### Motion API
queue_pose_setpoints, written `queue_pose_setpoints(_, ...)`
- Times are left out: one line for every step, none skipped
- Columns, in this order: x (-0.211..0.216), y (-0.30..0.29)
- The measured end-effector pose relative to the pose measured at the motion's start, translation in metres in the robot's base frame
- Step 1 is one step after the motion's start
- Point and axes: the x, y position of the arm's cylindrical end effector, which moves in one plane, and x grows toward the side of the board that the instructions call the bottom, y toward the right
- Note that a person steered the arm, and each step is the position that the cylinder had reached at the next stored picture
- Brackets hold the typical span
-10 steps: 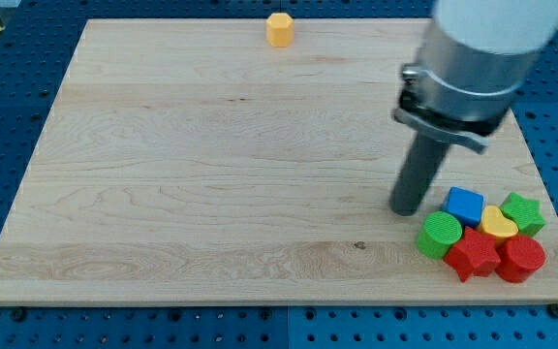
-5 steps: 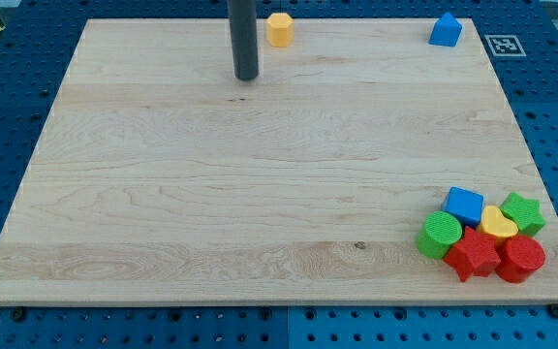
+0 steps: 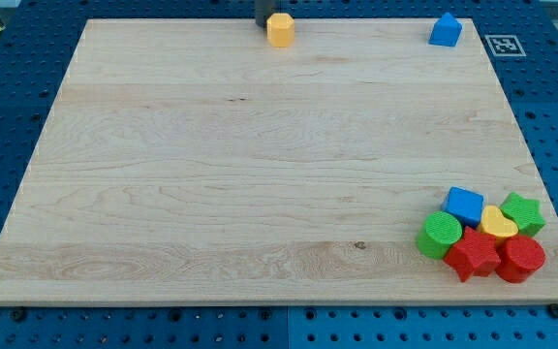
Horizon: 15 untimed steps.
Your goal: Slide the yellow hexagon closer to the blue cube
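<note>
My tip (image 3: 263, 24) sat at the very top edge of the view, just beside the yellow hexagon (image 3: 279, 29) on its upper-left side; whether the two touched could not be made out. Only the rod's short dark end showed — the rest ran out of frame. The arm carried no pincer, so there was no open or closed state to report.

The yellow hexagon stood at the top edge of the wooden desk (image 3: 240, 165), slightly left of the middle. The blue cube (image 3: 464, 206) lay well apart from it, near the desk's lower-right corner, at the top of a tight cluster of blocks. Touching or nearly touching it were a green cylinder (image 3: 439, 235) to its lower left and a yellow heart (image 3: 498, 223) to its lower right. A green star (image 3: 522, 212) sat at the cluster's right, with a red star (image 3: 472, 254) and a red cylinder (image 3: 520, 259) along the bottom.

A second blue block (image 3: 445, 30) — peaked on top, its exact shape unclear — stood alone near the desk's upper-right corner. A square black-and-white marker (image 3: 505, 45) lay just off that corner on the blue perforated surface (image 3: 8, 116) surrounding the desk.
</note>
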Motion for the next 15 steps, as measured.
queue_pose_setpoints(0.007,0.004)
queue_pose_setpoints(0.027,0.004)
queue_pose_setpoints(0.044,0.015)
queue_pose_setpoints(0.057,0.03)
queue_pose_setpoints(0.071,0.047)
queue_pose_setpoints(0.075,0.066)
queue_pose_setpoints(0.075,0.082)
queue_pose_setpoints(0.075,0.094)
queue_pose_setpoints(0.075,0.097)
queue_pose_setpoints(0.075,0.098)
queue_pose_setpoints(0.089,0.111)
queue_pose_setpoints(0.119,0.126)
queue_pose_setpoints(0.144,0.145)
queue_pose_setpoints(0.168,0.169)
queue_pose_setpoints(0.188,0.187)
